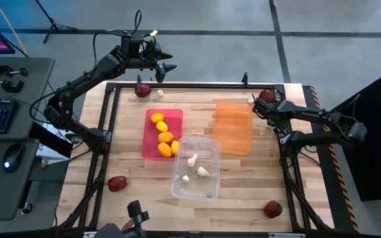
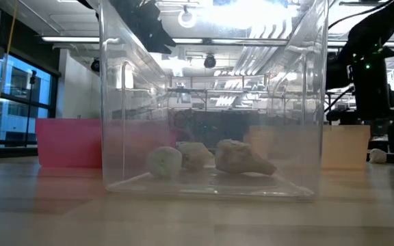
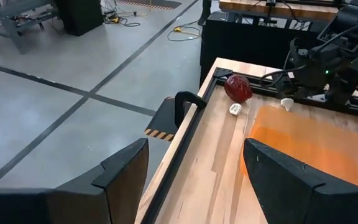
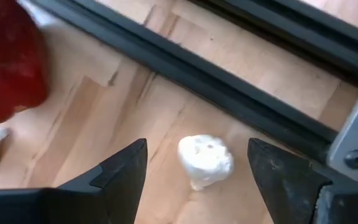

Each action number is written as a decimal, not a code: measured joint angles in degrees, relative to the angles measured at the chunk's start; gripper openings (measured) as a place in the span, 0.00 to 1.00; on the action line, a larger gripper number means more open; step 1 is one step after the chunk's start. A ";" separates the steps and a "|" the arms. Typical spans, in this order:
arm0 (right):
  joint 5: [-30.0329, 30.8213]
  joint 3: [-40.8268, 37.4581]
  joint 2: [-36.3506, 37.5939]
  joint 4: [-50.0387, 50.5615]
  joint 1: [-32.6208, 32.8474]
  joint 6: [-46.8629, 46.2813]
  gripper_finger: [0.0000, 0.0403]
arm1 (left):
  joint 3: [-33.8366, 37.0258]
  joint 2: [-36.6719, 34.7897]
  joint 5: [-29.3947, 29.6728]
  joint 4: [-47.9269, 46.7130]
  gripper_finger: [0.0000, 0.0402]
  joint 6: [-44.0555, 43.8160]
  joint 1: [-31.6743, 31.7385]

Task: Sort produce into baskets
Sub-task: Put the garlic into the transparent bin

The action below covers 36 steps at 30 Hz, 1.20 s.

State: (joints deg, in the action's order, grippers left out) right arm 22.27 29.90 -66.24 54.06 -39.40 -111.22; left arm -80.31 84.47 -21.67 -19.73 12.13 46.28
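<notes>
Two spread fingers of the right gripper (image 4: 197, 165) flank a garlic bulb (image 4: 205, 160) on the desk (image 4: 104, 118); the left gripper (image 3: 194, 171) hovers open too.

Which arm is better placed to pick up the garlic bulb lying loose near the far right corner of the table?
Right. The right gripper is open directly over the garlic bulb, which sits between its fingers beside a red apple. The left gripper hangs open past the table's far edge, well away from that corner.
</notes>
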 joint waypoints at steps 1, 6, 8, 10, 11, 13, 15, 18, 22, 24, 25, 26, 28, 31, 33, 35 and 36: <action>-0.03 -0.20 -0.23 -0.21 0.00 -0.46 0.67 | 0.00 0.00 0.00 0.02 0.62 0.01 0.00; -0.78 -1.50 -1.46 -2.05 0.00 -0.89 0.67 | 0.00 0.00 0.00 0.06 0.62 -0.03 0.00; -1.39 -2.41 -1.95 -2.60 0.00 -0.85 0.67 | 0.00 0.00 0.00 0.06 0.62 -0.03 0.00; -1.60 -3.42 -2.03 -4.60 0.00 -0.93 0.66 | 0.00 0.00 0.00 0.08 0.62 -0.05 0.00; -1.84 -4.08 -2.03 -5.40 0.00 -1.15 0.66 | 0.00 0.00 0.00 0.09 0.62 -0.09 0.00; -1.97 -4.82 -2.00 -6.39 0.02 -1.31 0.64 | 0.00 0.00 -0.01 0.12 0.62 -0.89 0.00; -1.99 -5.09 -1.97 -6.52 0.02 -1.27 0.61 | 0.00 0.00 0.00 0.11 0.62 -1.56 0.00; -2.00 -5.15 -1.97 -6.06 0.02 -0.96 0.55 | 0.00 0.00 0.00 0.18 0.62 -1.61 0.00; -1.96 -5.24 -1.99 -5.70 0.04 0.29 0.43 | 0.00 0.00 0.00 0.50 0.62 -4.22 0.00; -1.74 -5.25 -2.01 -5.82 0.37 0.90 0.36 | 0.00 0.00 -0.02 1.05 0.62 -5.81 0.00; -1.45 -5.29 -1.97 -6.00 0.67 1.38 0.33 | 0.00 0.00 -0.01 1.41 0.62 -6.45 -0.02; -1.16 -5.33 -1.90 -6.13 0.98 1.76 0.30 | 0.00 0.00 -0.02 1.83 0.62 -6.98 -0.04; -0.77 -5.33 -1.67 -6.41 1.70 1.97 0.24 | -0.02 0.00 -0.03 2.38 0.62 -7.89 -0.04; 0.01 -5.35 -1.05 -6.91 2.76 1.95 0.18 | -0.02 0.00 -0.02 3.17 0.62 -9.49 -0.04; 0.48 -5.35 -0.11 -7.12 3.30 1.97 0.17 | -0.02 0.00 -0.04 3.40 0.62 -10.39 -0.04; 1.45 -5.33 1.26 -7.08 3.73 2.05 0.16 | -0.02 0.00 -0.04 3.30 0.62 -10.89 -0.04; 1.89 -5.20 2.04 -6.86 3.91 2.09 0.16 | -0.02 -0.02 -0.04 3.37 0.62 -11.42 -0.04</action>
State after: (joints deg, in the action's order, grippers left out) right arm 24.16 24.70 -64.20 47.20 -35.48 -109.13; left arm -80.34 84.44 -21.71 -16.35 0.71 46.24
